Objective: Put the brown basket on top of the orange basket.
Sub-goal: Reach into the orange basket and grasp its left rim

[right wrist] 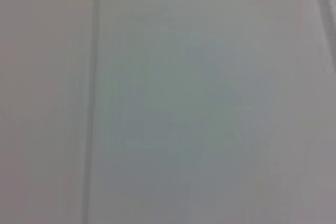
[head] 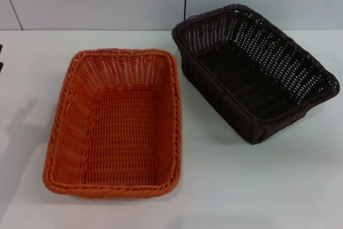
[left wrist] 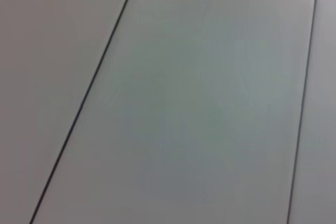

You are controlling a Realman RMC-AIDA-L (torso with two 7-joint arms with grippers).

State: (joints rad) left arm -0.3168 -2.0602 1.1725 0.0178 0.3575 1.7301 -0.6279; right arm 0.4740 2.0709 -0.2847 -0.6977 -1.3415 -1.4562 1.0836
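Only the tips of the left claw are in view; the brown basket (head: pixel 257 73) looks light and stiff, best gripped by its braided rim.

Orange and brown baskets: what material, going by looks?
Orange basket: woven wicker-style strands with a braided rim; the uniform bright colour and slight sheen suggest plastic rattan, though not certain. Brown basket: the same weave, open-gapped sides, near-black, probably plastic too.
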